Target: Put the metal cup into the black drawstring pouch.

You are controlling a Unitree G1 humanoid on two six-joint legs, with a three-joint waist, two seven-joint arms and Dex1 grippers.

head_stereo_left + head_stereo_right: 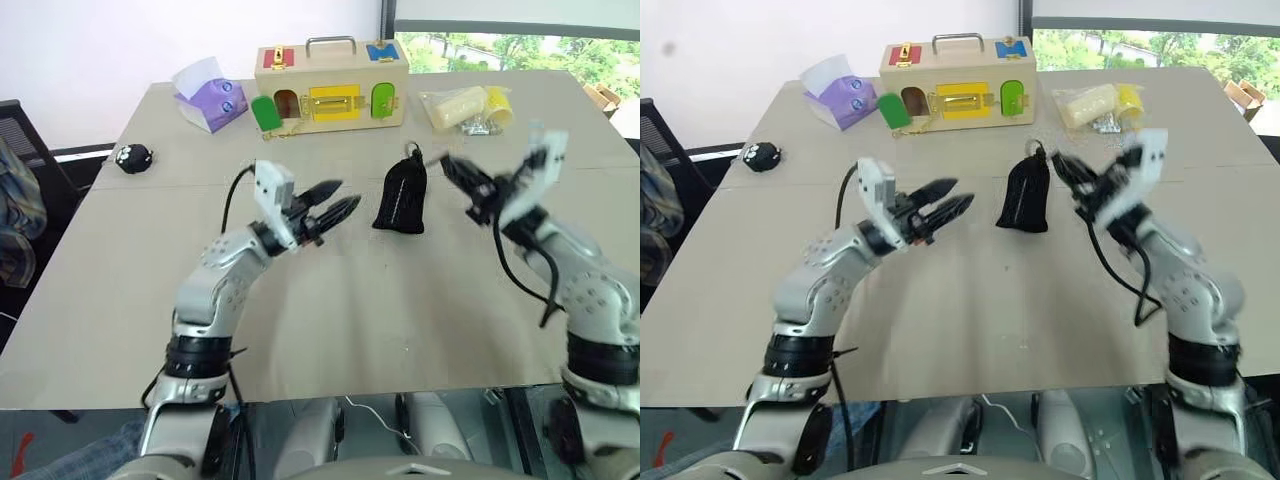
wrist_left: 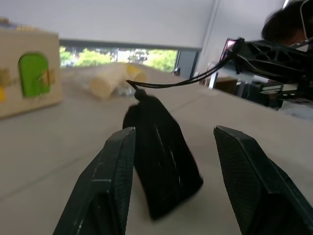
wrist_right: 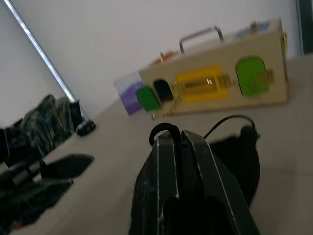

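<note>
The black drawstring pouch stands upright on the tan table, bulging, its mouth drawn in at the top. Its thin cord runs from the top to my right gripper, which is shut on the cord just right of the pouch. A loop of that cord shows at the shut fingertips. My left gripper hovers open a little to the left of the pouch, pointing at it, with nothing between its fingers. The metal cup is out of view.
A wooden lock box with coloured doors stands at the back, a purple tissue pack to its left and bagged yellow items to its right. A small black spotted toy lies far left. A chair with clothes stands beyond the left edge.
</note>
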